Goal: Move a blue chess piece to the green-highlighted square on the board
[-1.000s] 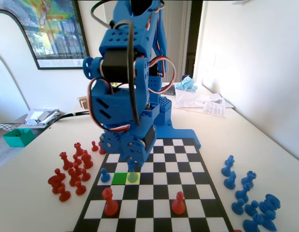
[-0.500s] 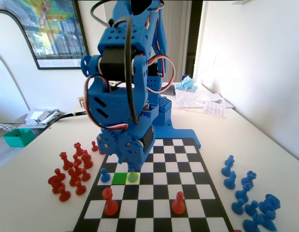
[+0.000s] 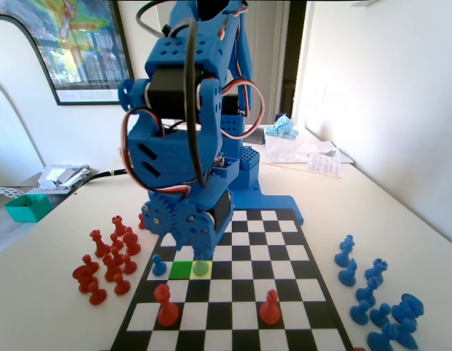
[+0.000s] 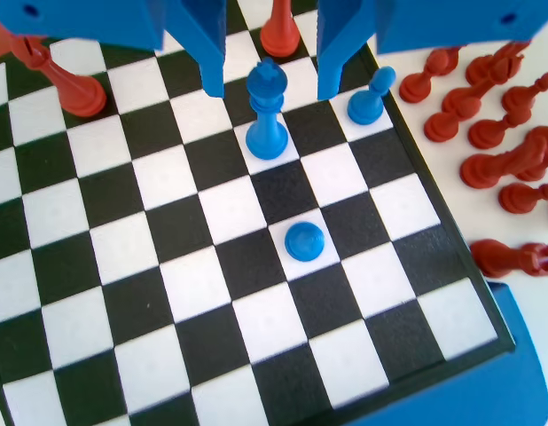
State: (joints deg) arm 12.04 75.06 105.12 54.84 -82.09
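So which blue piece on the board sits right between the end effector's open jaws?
The tall crowned blue plastic piece. The round-headed blue pawn stands outside the right jaw; the other blue pawn is nearer the camera.

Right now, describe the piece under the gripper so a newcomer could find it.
In the wrist view, find the right edge of the board. The open gripper straddles a tall blue piece there; unlike the round-headed pawn beside it, it wears a crown.

In the wrist view, a tall crowned blue piece (image 4: 268,111) is standing between the open claw (image 4: 265,80) jaws; bare squares are lying below it.
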